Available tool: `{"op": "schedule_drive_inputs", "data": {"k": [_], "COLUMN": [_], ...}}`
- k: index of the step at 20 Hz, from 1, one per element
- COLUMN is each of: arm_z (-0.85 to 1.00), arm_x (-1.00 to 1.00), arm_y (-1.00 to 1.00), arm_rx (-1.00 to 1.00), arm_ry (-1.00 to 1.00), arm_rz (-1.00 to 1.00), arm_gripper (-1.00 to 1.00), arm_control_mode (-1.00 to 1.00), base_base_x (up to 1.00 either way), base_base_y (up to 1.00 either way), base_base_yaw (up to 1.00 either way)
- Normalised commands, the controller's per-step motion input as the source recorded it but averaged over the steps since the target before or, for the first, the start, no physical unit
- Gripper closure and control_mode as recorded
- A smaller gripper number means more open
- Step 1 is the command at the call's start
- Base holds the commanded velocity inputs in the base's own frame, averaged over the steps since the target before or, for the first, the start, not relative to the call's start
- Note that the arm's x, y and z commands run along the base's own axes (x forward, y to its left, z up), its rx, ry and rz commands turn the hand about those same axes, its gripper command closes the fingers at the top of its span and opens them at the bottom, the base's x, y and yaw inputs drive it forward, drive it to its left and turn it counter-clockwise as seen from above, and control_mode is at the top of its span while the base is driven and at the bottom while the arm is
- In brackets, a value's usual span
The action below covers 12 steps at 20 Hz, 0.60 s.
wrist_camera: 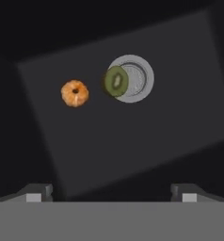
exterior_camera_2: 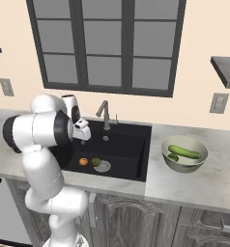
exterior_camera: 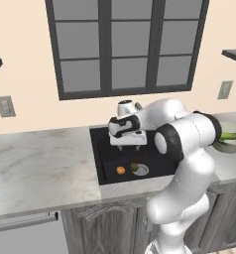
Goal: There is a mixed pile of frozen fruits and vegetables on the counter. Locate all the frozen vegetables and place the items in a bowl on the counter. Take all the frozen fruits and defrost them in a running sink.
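Below open tool (wrist_camera: 112, 195), orange ball (wrist_camera: 75, 93), olive-brown ball (wrist_camera: 116, 81)

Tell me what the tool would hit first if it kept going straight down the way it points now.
Probably the bare black floor of the sink; the open tool points beside the orange fruit and olive fruit.

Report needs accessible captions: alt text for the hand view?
Looking down into a black sink, an orange ball lies on the floor beside an olive-brown ball resting against the round metal drain. The open end effector is above them, holding nothing.
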Motion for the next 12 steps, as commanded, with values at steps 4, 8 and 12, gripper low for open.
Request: {"op": "schedule_drive_inputs", "data": {"k": [4, 8, 12], "arm_z": [0.46, 0.46, 0.47], "arm_x": [-0.22, -0.22, -0.24], "arm_y": [0.05, 0.06, 0.03], "arm_rx": [0.02, 0.03, 0.05], "arm_ry": [-0.06, -0.03, -0.02], "arm_rz": [0.0, 0.0, 0.0], "arm_gripper": [-1.0, -1.0, -1.0], "arm_control_mode": [-1.0, -1.0, -1.0], "base_base_x": [0.0, 0.0, 0.0], "base_base_y": [0.0, 0.0, 0.0], "base_base_yaw": [0.0, 0.0, 0.0]}}
